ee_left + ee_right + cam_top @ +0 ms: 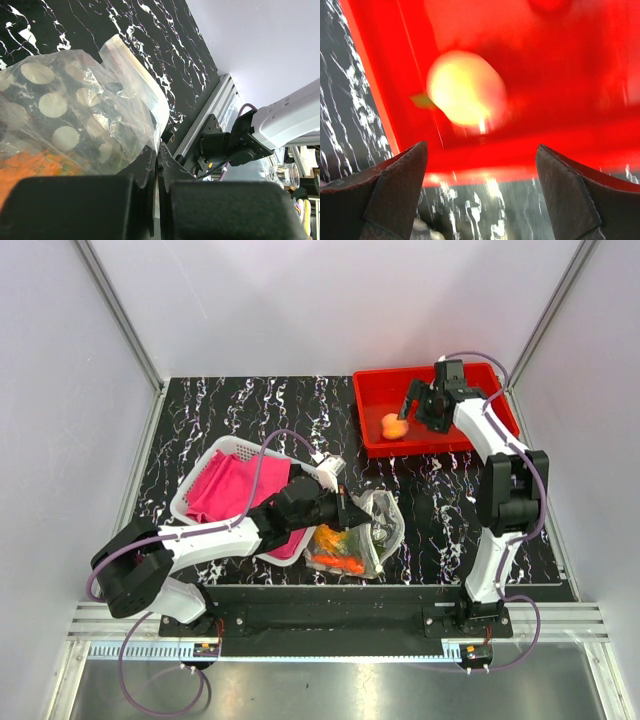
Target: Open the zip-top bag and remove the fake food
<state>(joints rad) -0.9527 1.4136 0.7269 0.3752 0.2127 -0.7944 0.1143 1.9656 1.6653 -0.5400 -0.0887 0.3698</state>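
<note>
While the left gripper [345,512] pinches shut on the lip of the clear dotted zip-top plastic bag [375,530], apparently anchoring it, orange toy pieces [338,552] lie inside. The right gripper [418,400] hangs wide open over the red plastic tray [480,375]; round peach-orange toy fruit [394,427] lies free below.

A robot lab booth
Plain white walls [320,300] all round; metal rail [340,648] near; black marbled table [250,405] inside.
</note>
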